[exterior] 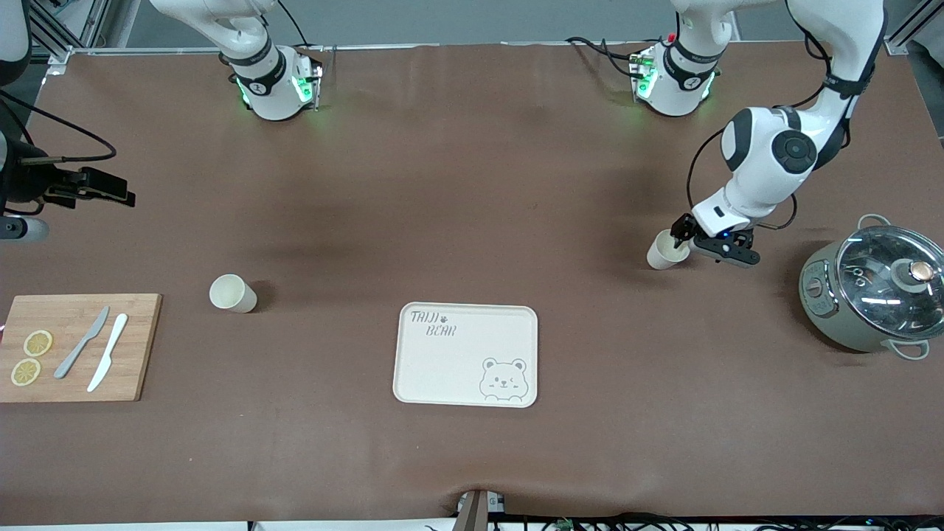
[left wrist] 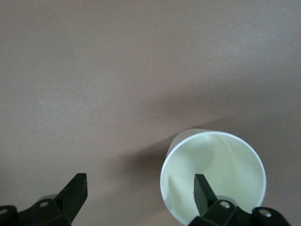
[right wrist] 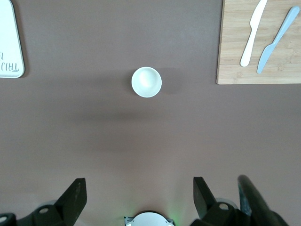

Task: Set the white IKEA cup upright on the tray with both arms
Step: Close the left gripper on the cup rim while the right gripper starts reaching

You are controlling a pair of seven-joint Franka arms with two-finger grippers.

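1. Table: brown mat across the whole surface, both arm bases along the edge farthest from the front camera.
2. Left arm: reaches down toward its own end of the table, elbow bent over the mat near the pot.
3. Right arm: base, lower links and gripper show in the front view; it waits high up.
4. Pot: grey-green, glass lid on, at the left arm's end of the table.
5. Cutting board: wood, at the right arm's end. It carries a grey knife, a white knife and two lemon slices.
6. Tray: cream, bear drawing, flat on the mat, mid-table and nearer the front camera than both cups. Nothing on it.
7. Left gripper: low at a white cup. Jaws spread wide; one finger sits inside the cup's mouth, the other well outside it. No grip made.
8. Second white cup: upright on the mat between board and tray.
9. Right gripper: high over the table with this cup in its wrist view, jaws wide apart, holding nothing.
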